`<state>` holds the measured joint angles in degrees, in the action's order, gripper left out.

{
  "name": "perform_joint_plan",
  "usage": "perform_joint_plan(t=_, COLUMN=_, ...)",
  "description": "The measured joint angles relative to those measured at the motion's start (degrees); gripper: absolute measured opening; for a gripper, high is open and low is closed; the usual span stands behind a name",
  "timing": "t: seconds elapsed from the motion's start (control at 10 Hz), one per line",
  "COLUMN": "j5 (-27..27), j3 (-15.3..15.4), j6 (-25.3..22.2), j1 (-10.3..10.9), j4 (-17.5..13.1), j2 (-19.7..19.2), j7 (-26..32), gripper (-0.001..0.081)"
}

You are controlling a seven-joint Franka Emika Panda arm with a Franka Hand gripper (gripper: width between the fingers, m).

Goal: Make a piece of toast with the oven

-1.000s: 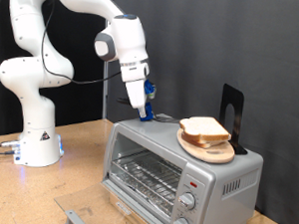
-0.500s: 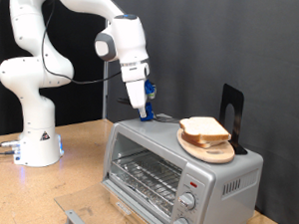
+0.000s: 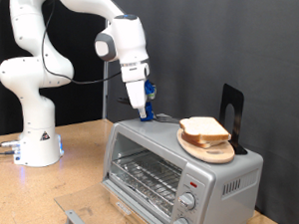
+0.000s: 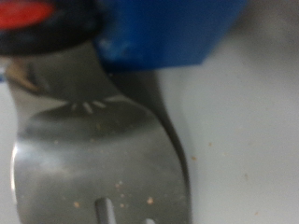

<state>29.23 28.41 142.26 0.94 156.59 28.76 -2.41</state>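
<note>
Jaws [image 3: 143, 114] open at a metal spatula [image 4: 93, 159] over the oven [image 3: 177, 163] top | piece of toast [image 3: 204, 127] on wooden plate [image 3: 210, 148] nearby | risk — blade slides under crooked, bread tips off roof.

No readable text in either view.

You will find no word, brand or number legible on the oven [image 3: 182, 168]; its front panel carries only a small red mark [image 3: 191, 181] above the knobs [image 3: 187, 201], too small to read. The wrist view is blurred and shows no lettering.
</note>
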Motion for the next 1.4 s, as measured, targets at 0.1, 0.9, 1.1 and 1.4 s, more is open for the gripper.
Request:
perform_joint_plan(t=0.1, j5=0.00, j3=0.00, j6=0.00, j1=-0.02, j4=0.01, j2=-0.21, j7=0.00, gripper=0.0743)
perform_joint_plan(t=0.9, j5=2.94, j3=-0.28, j6=2.20, j1=0.89, j4=0.05, j2=-0.27, j7=3.74, gripper=0.0808)
perform_joint_plan(t=1.1, j5=3.25, j3=-0.29, j6=2.15, j1=1.05, j4=0.05, j2=-0.08, j7=4.08, gripper=0.0808)
perform_joint_plan(t=1.4, j5=3.25, j3=-0.29, j6=1.99, j1=1.05, j4=0.05, j2=-0.07, j7=4.07, gripper=0.0808)
